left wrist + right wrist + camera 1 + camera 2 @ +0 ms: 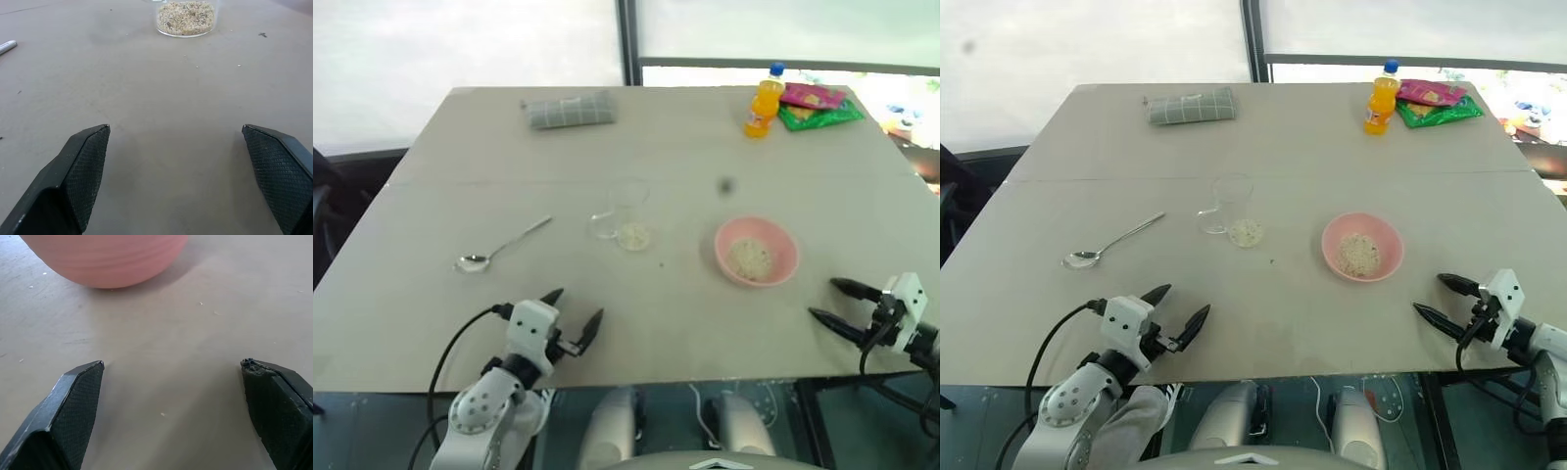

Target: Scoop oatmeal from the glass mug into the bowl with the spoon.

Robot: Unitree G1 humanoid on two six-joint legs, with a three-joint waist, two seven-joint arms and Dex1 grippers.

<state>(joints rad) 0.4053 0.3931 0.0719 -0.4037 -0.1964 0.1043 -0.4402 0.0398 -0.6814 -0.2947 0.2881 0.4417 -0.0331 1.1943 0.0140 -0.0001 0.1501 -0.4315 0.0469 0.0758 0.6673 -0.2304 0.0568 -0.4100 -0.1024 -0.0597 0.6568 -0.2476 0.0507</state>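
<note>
The clear glass mug [625,215] stands mid-table with pale oatmeal [634,236] in its bottom. To its right sits the pink bowl [781,257], holding a small heap of oatmeal [750,257] too. The silver spoon [499,246] lies flat on the table left of the mug, bowl end nearest me. My left gripper [577,312] rests open near the front edge, below the spoon and mug, nothing between its fingers. My right gripper [836,303] is open and empty at the front right, pointing toward the bowl [105,259]. The mug base [186,18] lies straight ahead of the left fingers.
An orange drink bottle [765,101] and colourful snack packets [818,106] stand at the far right corner. A folded grey checked cloth [571,110] lies at the far left. The table's front edge [636,384] runs just below both grippers. A dark speck [725,185] marks the tabletop.
</note>
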